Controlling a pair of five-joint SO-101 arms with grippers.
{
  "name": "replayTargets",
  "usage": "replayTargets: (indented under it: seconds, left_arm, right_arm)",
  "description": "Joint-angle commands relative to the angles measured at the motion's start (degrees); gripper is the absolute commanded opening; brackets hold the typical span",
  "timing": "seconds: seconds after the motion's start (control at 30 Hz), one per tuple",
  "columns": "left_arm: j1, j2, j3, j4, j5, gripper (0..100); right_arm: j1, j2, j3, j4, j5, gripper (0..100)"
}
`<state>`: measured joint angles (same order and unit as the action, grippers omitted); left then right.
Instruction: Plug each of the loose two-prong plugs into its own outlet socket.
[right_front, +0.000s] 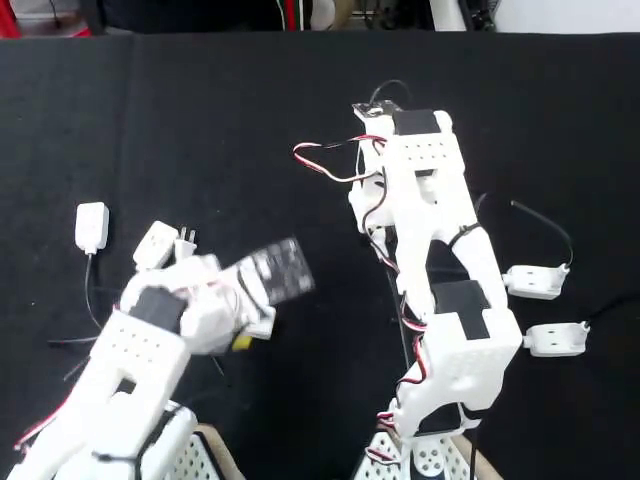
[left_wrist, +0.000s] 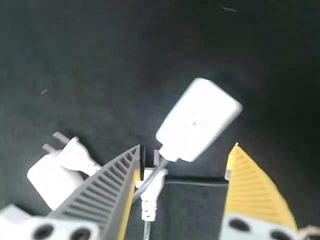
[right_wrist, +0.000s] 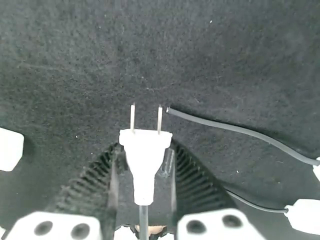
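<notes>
In the left wrist view my left gripper (left_wrist: 182, 167) is open, a grey finger (left_wrist: 107, 185) on one side and a yellow finger (left_wrist: 250, 185) on the other. A white outlet socket block (left_wrist: 200, 120) with its cord lies just beyond the gap between them. A loose white two-prong plug (left_wrist: 60, 162) lies beside the grey finger. In the high view the same plug and another socket lie just ahead of the left arm (right_front: 160, 320). My right gripper (right_wrist: 145, 147) is shut on another white two-prong plug (right_wrist: 144, 150), prongs pointing away over the black mat.
Two more white socket blocks (right_front: 533, 282) (right_front: 553, 339) with thin cords lie to the right of the right arm (right_front: 430, 180). A black cable (right_wrist: 240, 131) runs over the mat to the right of the held plug. The black mat (right_front: 230, 120) covers the table to its far edge.
</notes>
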<state>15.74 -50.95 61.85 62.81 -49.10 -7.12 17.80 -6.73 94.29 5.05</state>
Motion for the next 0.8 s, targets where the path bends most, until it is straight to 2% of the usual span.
replayTargets:
  seconds: [0.0,0.13,0.3,0.4,0.77]
  left_arm:
    - [3.38,-10.2,6.2,2.73,-8.09,27]
    - [3.47,-16.18,11.82,2.37,-15.03,27]
    - [1.98,-15.47,14.9,-4.84,-13.89,27]
    - [0.84,-10.2,14.55,-9.05,-13.27,27]
    - [2.68,17.23,1.71,-11.87,-13.19,27]
  right_arm:
    - [-0.09,-3.21,-0.4,-0.35,0.53,1.1]
    - [-0.09,-3.12,-0.31,-0.26,0.53,1.1]
    - [-0.09,-3.12,-0.31,-0.09,0.35,1.1]
    - [-0.09,-3.12,-0.31,-0.09,0.18,1.1]
    - [-0.09,-3.12,-0.31,0.0,0.44,1.1]
